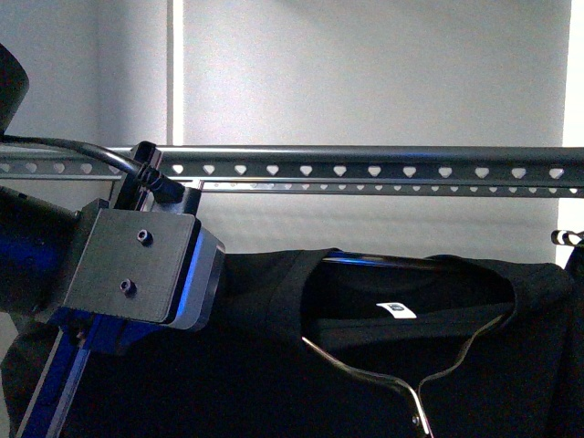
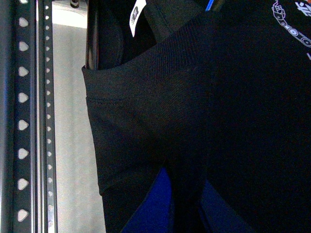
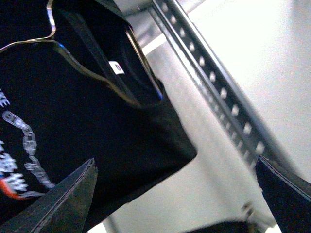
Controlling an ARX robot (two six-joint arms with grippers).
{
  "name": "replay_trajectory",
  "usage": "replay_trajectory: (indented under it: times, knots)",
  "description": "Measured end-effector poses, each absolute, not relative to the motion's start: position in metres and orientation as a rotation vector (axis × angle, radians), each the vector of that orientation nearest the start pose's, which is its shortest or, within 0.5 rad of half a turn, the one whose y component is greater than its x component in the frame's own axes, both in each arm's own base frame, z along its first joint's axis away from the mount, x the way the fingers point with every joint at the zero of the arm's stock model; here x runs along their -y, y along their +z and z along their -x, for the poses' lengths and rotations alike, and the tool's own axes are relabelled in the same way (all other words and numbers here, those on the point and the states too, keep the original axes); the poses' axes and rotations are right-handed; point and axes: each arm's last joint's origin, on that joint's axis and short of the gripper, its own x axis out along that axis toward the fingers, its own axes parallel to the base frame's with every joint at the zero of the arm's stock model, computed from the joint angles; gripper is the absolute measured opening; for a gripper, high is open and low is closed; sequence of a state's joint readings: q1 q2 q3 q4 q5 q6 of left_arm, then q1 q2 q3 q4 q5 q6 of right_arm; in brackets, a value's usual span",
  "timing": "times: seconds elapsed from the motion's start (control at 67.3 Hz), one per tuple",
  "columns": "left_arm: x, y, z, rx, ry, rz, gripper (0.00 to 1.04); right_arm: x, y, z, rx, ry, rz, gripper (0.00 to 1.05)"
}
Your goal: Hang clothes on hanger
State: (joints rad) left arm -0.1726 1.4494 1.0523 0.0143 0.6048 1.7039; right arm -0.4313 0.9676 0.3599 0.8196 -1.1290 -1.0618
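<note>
The clothes (image 1: 383, 383), a black T-shirt with a white neck label (image 1: 395, 309), hang on a shiny wire hanger (image 1: 461, 358) just below the hanger (image 1: 365, 169), the grey rack rail with heart-shaped holes. My left gripper (image 2: 182, 194) is shut on the shirt's shoulder fabric (image 2: 160, 121); its blue fingers (image 2: 154, 206) show on both sides of the cloth. The left arm's wrist block (image 1: 137, 265) sits in front of the rail's left part. My right gripper (image 3: 177, 194) is open and empty beside the shirt's sleeve (image 3: 146, 141), with the rail (image 3: 218, 87) beyond it.
A second, thinner perforated bar (image 1: 392, 188) runs just behind and below the rail. Part of my right gripper shows at the far right. A plain pale wall fills the background.
</note>
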Motion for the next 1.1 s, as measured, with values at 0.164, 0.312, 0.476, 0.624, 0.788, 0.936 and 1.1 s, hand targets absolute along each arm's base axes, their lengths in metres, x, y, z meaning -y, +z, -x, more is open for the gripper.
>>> replay_trajectory:
  times: [0.164,0.312,0.476,0.624,0.788,0.936,1.1]
  knots:
    - [0.071,0.292,-0.315,0.361,-0.881,-1.505,0.05,0.052,0.252,-0.213,0.57,0.594,1.366,0.97]
    - [0.072,0.292,-0.314,0.361,-0.882,-1.505,0.05,0.046,0.256,-0.241,0.59,0.609,1.421,0.97]
    - [0.071,0.292,-0.315,0.361,-0.882,-1.505,0.05,0.041,0.254,-0.261,0.538,0.618,1.42,0.97]
    - [0.072,0.292,-0.314,0.361,-0.882,-1.505,0.05,0.035,0.249,-0.282,0.499,0.62,1.43,0.97]
    - [0.071,0.292,-0.315,0.361,-0.881,-1.505,0.05,0.032,0.249,-0.304,0.461,0.603,1.431,0.97]
    - [0.071,0.292,-0.315,0.361,-0.882,-1.505,0.05,0.031,0.253,-0.322,0.434,0.583,1.433,0.97]
    - [0.071,0.292,-0.315,0.361,-0.881,-1.505,0.05,0.029,0.258,-0.339,0.399,0.552,1.424,0.96]
